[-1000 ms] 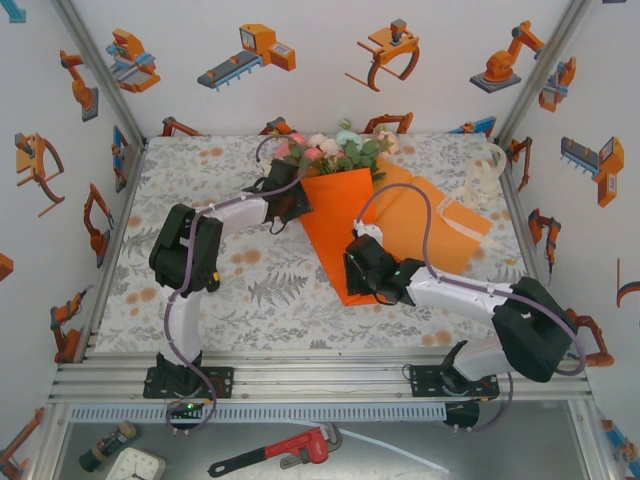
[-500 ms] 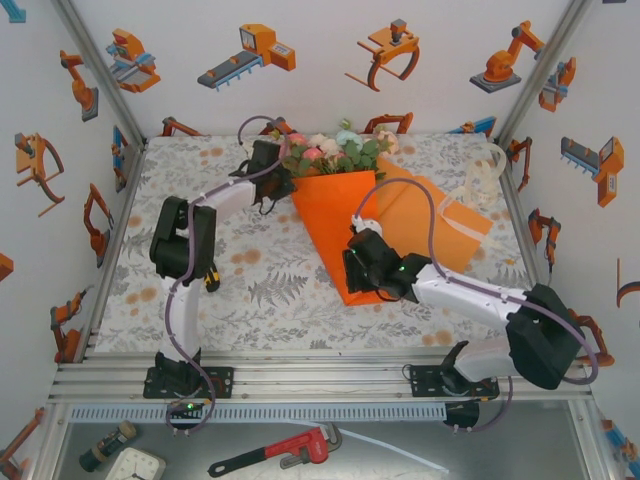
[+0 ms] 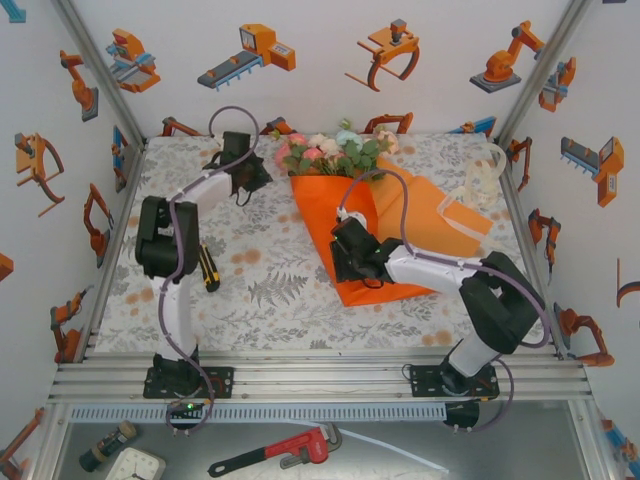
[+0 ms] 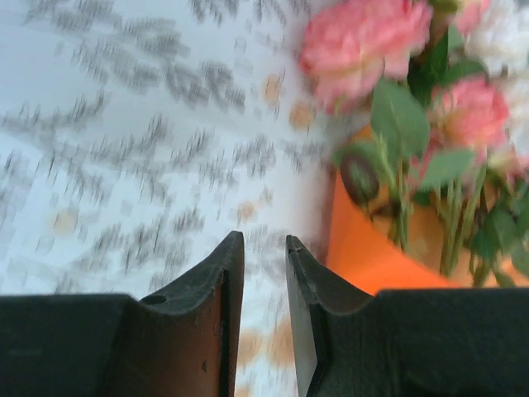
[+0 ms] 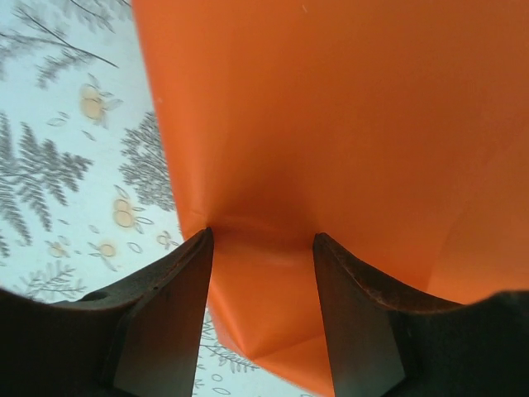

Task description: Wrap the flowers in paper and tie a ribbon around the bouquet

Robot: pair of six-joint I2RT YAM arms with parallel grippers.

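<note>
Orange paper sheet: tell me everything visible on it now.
The large bright-orange paper sheet looks smooth and matte, folded into a cone around the bunch of pink and white flowers, whose stems enter its open top; a flatter flap spreads rightward. It lies on the grey floral tablecloth, tip toward the arm bases. The right claw straddles its creased narrow end, fingers touching it; whether it clamps is unclear.

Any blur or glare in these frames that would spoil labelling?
Left wrist: tablecloth and flowers smeared by motion blur, the left tool crisp. Right wrist: paper sharp, evenly lit, no glare. Top external: sharp throughout, soft shadows only.
</note>
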